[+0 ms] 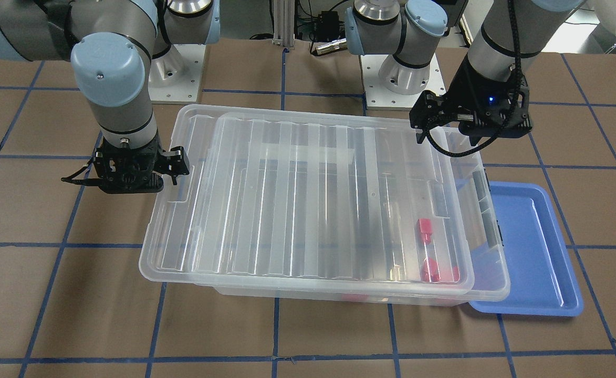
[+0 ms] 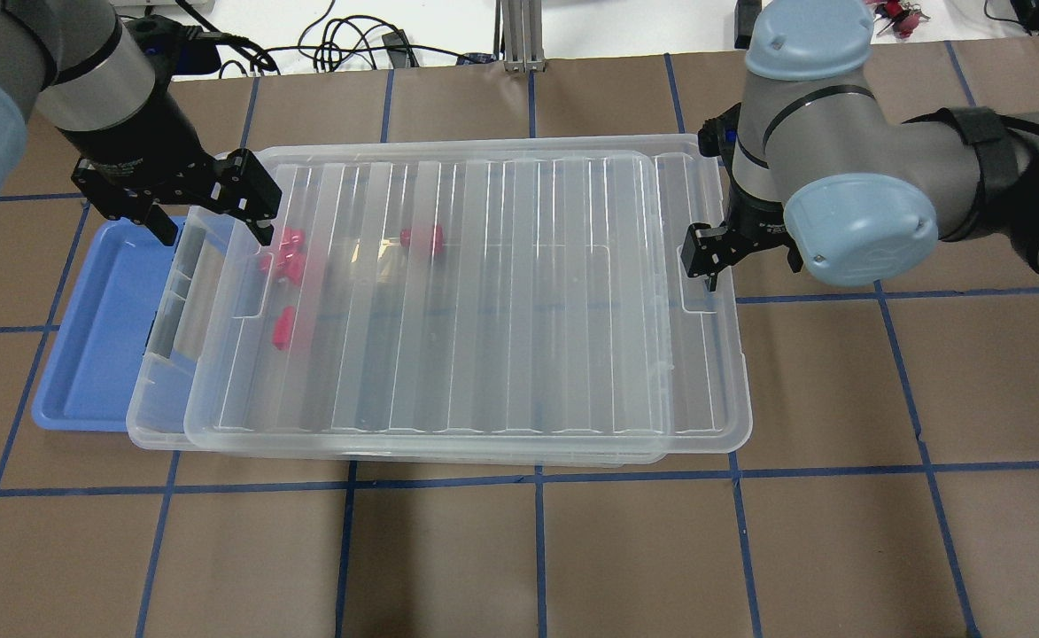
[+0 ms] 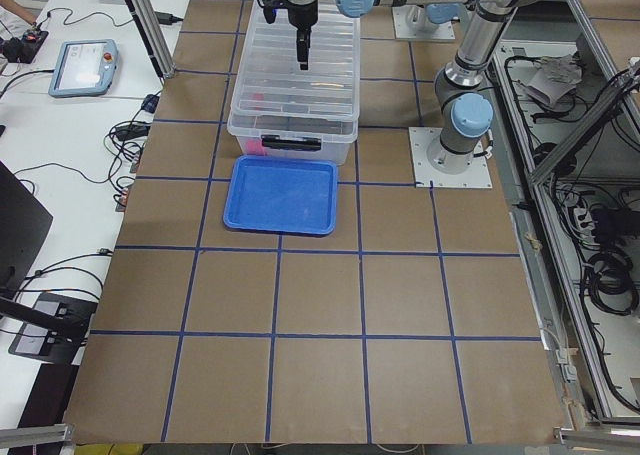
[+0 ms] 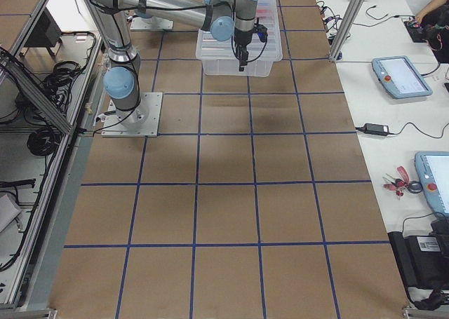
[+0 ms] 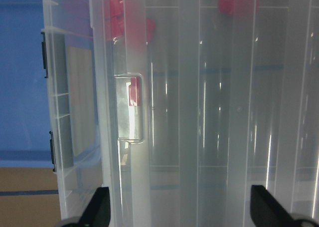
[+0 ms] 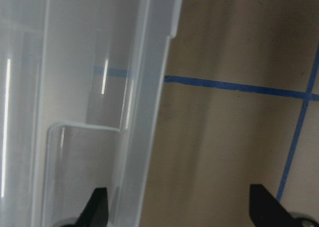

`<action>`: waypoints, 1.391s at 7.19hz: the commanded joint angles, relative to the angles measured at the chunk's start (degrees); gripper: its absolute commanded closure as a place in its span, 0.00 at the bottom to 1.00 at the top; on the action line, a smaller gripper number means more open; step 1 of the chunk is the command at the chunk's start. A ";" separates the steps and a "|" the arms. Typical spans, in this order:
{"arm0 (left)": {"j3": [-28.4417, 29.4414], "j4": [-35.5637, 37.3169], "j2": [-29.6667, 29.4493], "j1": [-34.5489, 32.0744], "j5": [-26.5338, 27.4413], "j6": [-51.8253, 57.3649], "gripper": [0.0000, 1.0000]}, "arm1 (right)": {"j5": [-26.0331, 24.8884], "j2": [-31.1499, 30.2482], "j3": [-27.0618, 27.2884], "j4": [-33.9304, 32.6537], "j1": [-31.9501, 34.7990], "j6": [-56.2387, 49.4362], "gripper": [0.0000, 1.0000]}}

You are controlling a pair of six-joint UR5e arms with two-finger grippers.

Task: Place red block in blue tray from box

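Progress: none of the task is complete. The shallow light-blue plastic tray (image 2: 85, 354) with rounded corners holds nothing. The ribbed clear lid (image 2: 484, 310) still rests on the large translucent plastic storage box (image 2: 143, 425). It sits skewed toward the right fingers, exposing only a strip with the grey latch (image 2: 169, 310) at the left end. Judged outstanding: clear the lid, grasp a block, set it in the tray.

The small glossy red plastic block (image 2: 282, 328) lies on the box floor under the lid, below and just ahead of the left fingers. Several similar pieces lie farther ahead.

The left gripper (image 5: 179, 209) hangs above the lid's notched end, fingers wide apart, holding nothing. The tray lies just outboard of them.

The right gripper (image 6: 180, 209) straddles the lid's opposite edge, fingers apart, empty.

Surfaces: smooth, reflective plastic on a matte brown table (image 2: 838, 532) gridded with blue tape.
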 commanded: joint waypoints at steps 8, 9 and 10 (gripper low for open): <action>-0.10 0.87 -3.01 3.62 -0.07 2.89 0.00 | -6.09 -0.49 -0.09 1.29 -10.80 -8.36 0.00; -0.28 1.75 -4.33 3.71 -0.16 4.56 0.00 | -6.09 -0.49 -0.09 1.38 -12.64 -8.54 0.00; -0.71 2.54 -5.56 4.23 -0.51 6.92 0.00 | -6.87 -0.58 0.00 1.55 -14.13 -8.98 0.00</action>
